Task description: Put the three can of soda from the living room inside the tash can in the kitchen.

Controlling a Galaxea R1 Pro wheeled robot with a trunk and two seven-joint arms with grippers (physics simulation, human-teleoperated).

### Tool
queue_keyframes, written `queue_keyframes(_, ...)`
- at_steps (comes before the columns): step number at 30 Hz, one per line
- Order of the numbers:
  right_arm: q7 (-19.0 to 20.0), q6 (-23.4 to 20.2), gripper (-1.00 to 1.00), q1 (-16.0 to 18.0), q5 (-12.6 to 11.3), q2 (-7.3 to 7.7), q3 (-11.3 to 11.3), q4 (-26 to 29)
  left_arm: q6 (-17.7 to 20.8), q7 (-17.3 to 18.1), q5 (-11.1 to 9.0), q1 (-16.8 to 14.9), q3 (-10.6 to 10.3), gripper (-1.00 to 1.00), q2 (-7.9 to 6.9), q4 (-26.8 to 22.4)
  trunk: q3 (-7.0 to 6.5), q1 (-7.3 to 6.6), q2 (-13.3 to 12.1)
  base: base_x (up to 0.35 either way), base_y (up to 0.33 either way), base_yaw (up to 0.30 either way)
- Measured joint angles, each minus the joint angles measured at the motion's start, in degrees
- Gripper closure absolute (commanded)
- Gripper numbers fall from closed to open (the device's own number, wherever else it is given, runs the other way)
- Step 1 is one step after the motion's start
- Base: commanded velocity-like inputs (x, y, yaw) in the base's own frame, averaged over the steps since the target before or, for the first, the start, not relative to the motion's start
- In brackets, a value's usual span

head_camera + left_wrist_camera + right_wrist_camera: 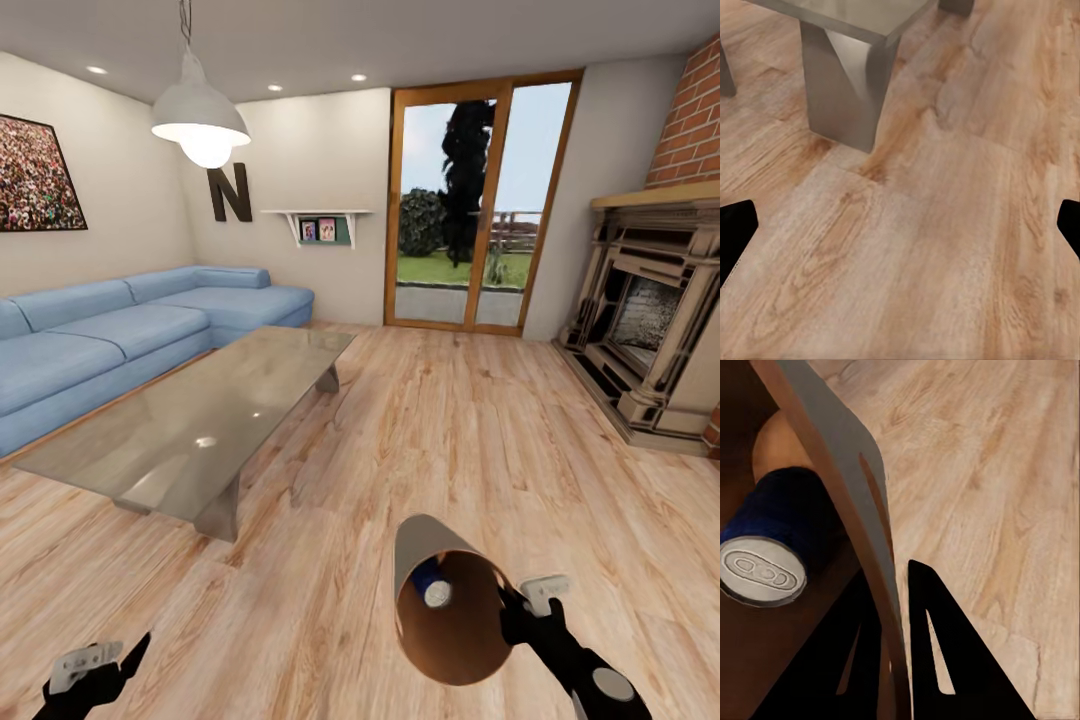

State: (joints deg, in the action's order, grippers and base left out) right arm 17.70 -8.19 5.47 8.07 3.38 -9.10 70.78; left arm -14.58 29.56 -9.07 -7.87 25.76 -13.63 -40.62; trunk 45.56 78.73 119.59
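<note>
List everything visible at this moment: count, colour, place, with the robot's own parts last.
bin: one, grey outside, brown inside, tipped, rim pinched by right gripper
soda can: one, dark blue, inside the bin
glass table: one, grey legs, before the sofa
sofa: one, blue, along the left wall
fireplace: one, brick above, right wall
letter N: one, black, far wall
shelf: one, white, beside the N
lamp: one, white, hanging
picture: one, left wall
glass door: wood-framed
floor: light wood
left gripper: open, empty
right gripper: on bin rim
</note>
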Motion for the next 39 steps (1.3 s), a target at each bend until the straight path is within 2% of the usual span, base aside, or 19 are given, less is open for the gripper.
queue_keyframes(3, 0.41, 2.95, 1.00, -1.01, -0.32, -0.02, -2.20, -1.23, -0.16, -1.12, 0.00, 0.01, 0.00, -1.00, 0.00, 0.17, -0.54, -0.66, -1.20, 0.000, 0.000, 0.000)
queue_keyframes(6, 0.53, 3.43, 1.00, -1.19, -0.45, -0.05, -2.52, -1.59, -0.24, -1.43, 0.01, 0.00, -0.01, -1.00, -0.01, 0.19, -1.08, -1.32, -2.40, 0.000, 0.000, 0.000)
queue_keyframes(30, 0.57, 4.02, 1.00, -1.34, -1.05, -0.39, -2.78, -1.86, -0.92, -1.61, 0.01, 0.03, -0.01, -1.00, 0.01, 0.39, -5.39, -6.59, -12.03, 0.000, 0.000, 0.000)
queue_keyframes(39, 0.51, 4.14, 1.00, -1.36, -1.01, -0.48, -2.79, -1.96, -1.48, -1.60, -0.07, 0.01, -0.01, -1.00, -0.01, 0.42, -5.39, -6.60, -12.05, 0.000, 0.000, 0.014)
